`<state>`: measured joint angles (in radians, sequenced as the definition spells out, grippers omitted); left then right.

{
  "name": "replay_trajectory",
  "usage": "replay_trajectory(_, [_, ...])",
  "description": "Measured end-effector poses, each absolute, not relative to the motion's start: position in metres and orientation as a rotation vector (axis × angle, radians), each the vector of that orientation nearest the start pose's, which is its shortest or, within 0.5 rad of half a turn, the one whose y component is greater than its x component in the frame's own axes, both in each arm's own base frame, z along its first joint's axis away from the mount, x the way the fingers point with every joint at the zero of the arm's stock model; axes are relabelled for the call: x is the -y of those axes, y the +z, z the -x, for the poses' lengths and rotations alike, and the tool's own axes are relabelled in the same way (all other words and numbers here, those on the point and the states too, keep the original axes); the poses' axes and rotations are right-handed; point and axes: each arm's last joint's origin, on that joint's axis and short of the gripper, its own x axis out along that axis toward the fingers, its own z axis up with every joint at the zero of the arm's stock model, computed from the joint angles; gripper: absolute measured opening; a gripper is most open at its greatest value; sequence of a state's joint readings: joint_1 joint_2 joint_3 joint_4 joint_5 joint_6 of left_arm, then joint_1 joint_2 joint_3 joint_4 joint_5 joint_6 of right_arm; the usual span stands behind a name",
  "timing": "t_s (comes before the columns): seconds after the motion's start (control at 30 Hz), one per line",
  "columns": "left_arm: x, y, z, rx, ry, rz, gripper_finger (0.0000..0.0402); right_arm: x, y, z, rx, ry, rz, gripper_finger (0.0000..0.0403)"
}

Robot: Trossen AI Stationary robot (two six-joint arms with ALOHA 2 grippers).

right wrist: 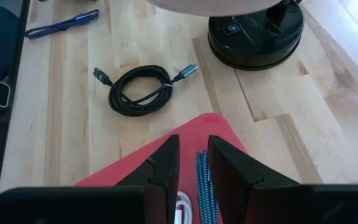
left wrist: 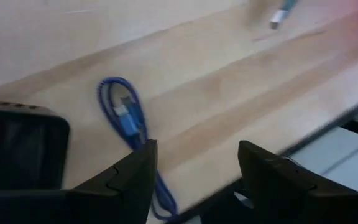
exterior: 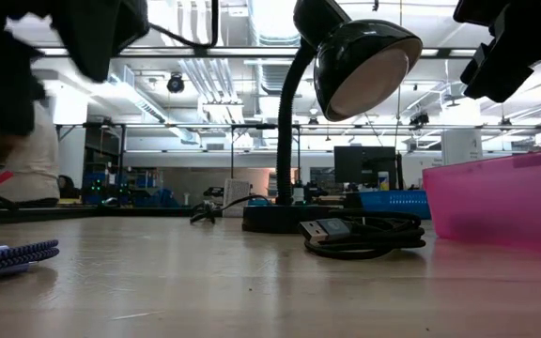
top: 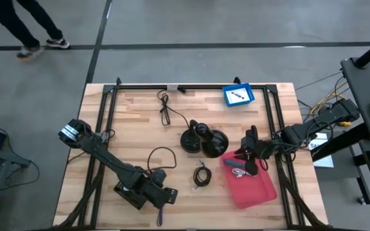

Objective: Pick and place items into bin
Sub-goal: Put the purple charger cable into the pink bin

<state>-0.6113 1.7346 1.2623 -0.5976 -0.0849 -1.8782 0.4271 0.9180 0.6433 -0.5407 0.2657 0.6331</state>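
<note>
Right claw [right wrist: 193, 163] beside desk lamp [right wrist: 255, 34]

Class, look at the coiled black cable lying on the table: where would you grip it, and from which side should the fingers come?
Probably from straight above, fingers straddling one side of the coiled black cable, across the bundled strands. It lies flat in a loose ring with both plugs sticking out, so pinching the bundle beats grabbing a plug. The lamp base stands clear of it.

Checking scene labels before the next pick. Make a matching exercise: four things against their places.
Things:
1. black cable
2. blue cable
3. lamp
4. striped cable

Places:
A. inside the red bin
B. coiled on the table between lamp and bin
C. mid-table, by the bin's far end
D. near the table edge, by the left gripper

Pairs: 1-B, 2-D, 3-C, 4-A
</note>
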Motion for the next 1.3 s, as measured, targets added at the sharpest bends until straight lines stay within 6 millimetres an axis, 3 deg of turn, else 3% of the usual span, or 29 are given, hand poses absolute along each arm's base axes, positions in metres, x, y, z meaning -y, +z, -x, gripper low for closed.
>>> replay_trajectory(0.4, [0.209,0.185,-0.300,-1.155,0.648,1.253,0.0208,-0.067,0.235,-0.165,-0.779,-0.095,-0.326,0.0073])
replay_trajectory(0.8, [0.212,0.161,-0.303,-1.207,0.742,1.280,0.0208,-0.066,0.235,-0.165,-0.779,-0.095,-0.326,0.0073])
replay_trajectory(1.13, [0.211,0.158,-0.302,-1.201,0.773,1.300,0.0206,-0.067,0.235,-0.165,-0.779,-0.095,-0.326,0.0073])
replay_trajectory(1.3, [0.210,0.157,-0.301,-1.207,0.781,1.299,0.0173,-0.067,0.235,-0.165,-0.780,-0.094,-0.329,0.0073])
